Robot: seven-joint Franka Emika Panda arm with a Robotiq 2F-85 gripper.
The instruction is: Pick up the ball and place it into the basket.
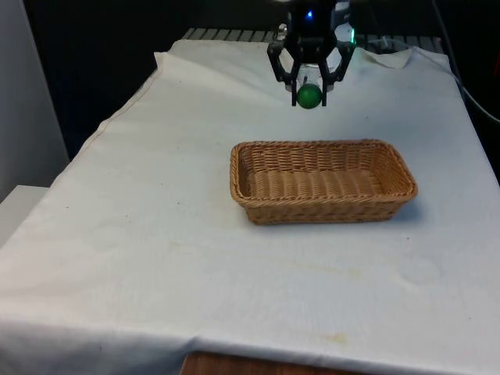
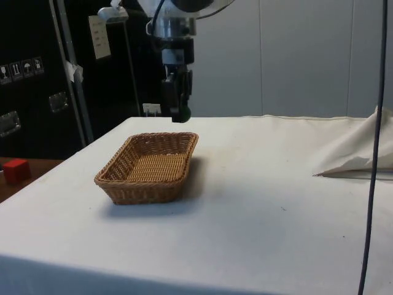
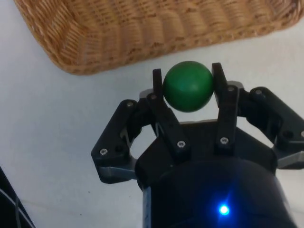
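Note:
A green ball (image 1: 310,95) hangs in the air between the two black fingers of my gripper (image 1: 310,92), which is shut on it. In the wrist view the ball (image 3: 188,86) is pinched on both sides by the fingers (image 3: 158,88). The oblong wicker basket (image 1: 248,190) rests on the white cloth in the middle of the table, with nothing inside. My gripper (image 2: 180,112) is held above the cloth just behind the basket's (image 2: 113,188) far rim, on the robot's side, not over its hollow. The basket's outer wall (image 3: 118,45) lies just ahead of the ball.
Folds of white cloth (image 2: 359,153) are bunched up at the side view's right. A black cable (image 2: 373,153) hangs down in front of that camera. A small red block (image 2: 15,169) sits off the table at the side view's left.

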